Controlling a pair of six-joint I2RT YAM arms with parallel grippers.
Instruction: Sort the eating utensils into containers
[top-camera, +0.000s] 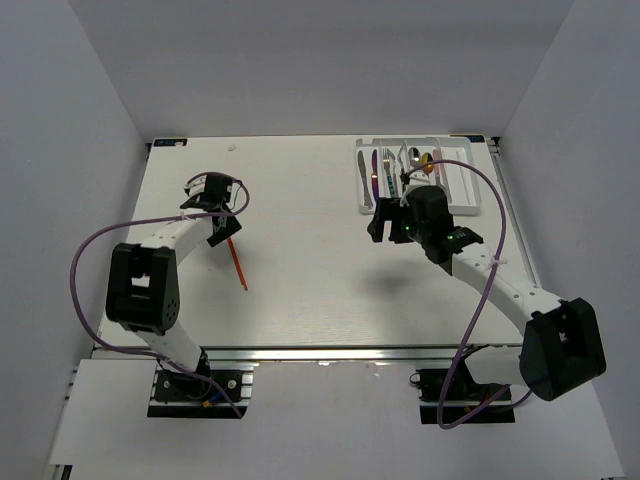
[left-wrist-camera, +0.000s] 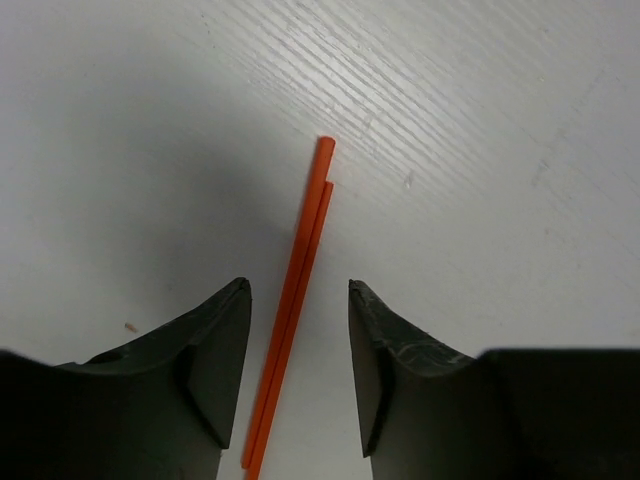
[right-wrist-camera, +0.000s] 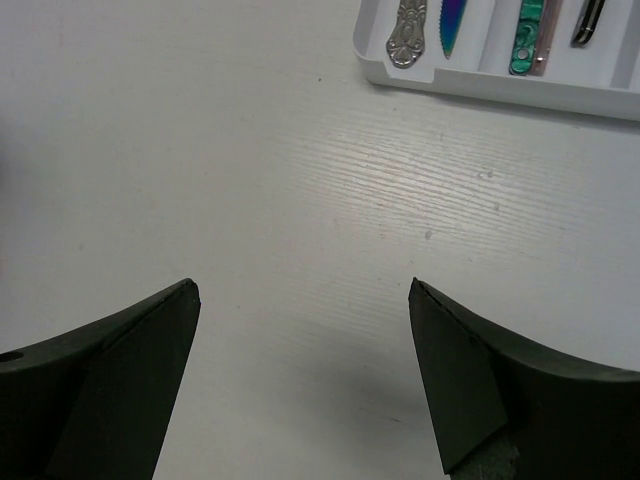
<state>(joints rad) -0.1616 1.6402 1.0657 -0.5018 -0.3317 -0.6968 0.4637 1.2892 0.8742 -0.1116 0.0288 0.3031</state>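
Note:
Two orange-red chopsticks (left-wrist-camera: 300, 270) lie side by side on the white table and run between the fingers of my left gripper (left-wrist-camera: 296, 284). Its jaws stand apart, with a gap to the sticks on each side. From above, the chopsticks (top-camera: 240, 268) stick out below the left gripper (top-camera: 227, 233) at the table's left. My right gripper (right-wrist-camera: 303, 285) is wide open over bare table, just short of the white tray (right-wrist-camera: 500, 85). In the tray's compartments lie a silver handle (right-wrist-camera: 408, 30), a blue knife (right-wrist-camera: 453, 20) and a teal handle (right-wrist-camera: 527, 40). The right gripper (top-camera: 385, 225) hovers below the tray (top-camera: 420, 141).
The tray sits at the table's far right corner with several utensils in its compartments. White walls enclose the table on the left, right and back. A purple cable loops from each arm.

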